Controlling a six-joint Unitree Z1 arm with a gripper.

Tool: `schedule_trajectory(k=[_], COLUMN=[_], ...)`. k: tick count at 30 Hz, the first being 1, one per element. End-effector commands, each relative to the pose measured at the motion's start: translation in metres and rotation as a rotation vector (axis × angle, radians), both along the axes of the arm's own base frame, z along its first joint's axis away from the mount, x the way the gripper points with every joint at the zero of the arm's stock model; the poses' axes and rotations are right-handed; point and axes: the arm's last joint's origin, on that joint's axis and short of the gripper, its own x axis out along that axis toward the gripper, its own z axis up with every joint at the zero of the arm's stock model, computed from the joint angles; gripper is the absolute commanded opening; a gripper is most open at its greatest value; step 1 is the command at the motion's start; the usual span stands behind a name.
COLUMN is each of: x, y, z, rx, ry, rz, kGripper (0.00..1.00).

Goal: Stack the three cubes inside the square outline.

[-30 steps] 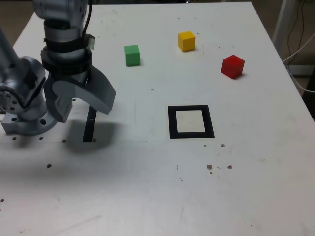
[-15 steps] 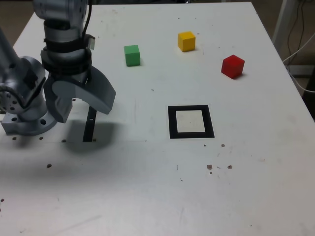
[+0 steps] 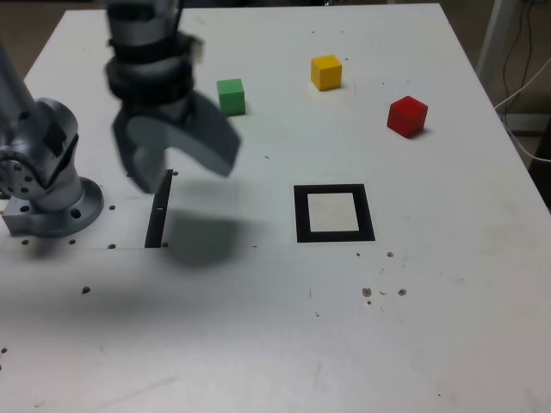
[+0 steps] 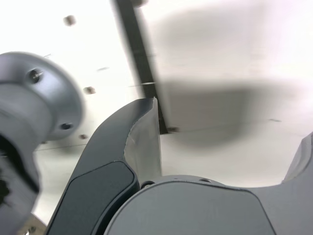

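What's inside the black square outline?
Inside the square outline, only its pale cream centre shows. No cube is in it, and nothing covers any part of it.

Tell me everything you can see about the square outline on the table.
The square outline is a thick black frame, matte and tape-like, around a pale cream centre. It lies flat on the white table, roughly mid-table in the exterior view, with its edges unbroken and its corners square. Nothing sits on it or touches it from above; its centre is bare. All three cubes stand apart from it, farther up that view. The wrist view does not show it.
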Motion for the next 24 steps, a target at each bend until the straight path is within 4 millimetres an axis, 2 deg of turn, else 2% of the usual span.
schedule_trajectory(k=[1, 10, 17, 24], x=[0.012, 0.051, 0.092, 0.125], y=[0.003, 0.031, 0.058, 0.085], z=[0.007, 0.034, 0.055, 0.066], rx=[0.012, 0.055, 0.091, 0.104], ry=[0.001, 0.024, 0.0, 0.004], rz=[-0.004, 0.039, -0.053, -0.134], kGripper=[1.0, 1.0, 0.99, 0.99])
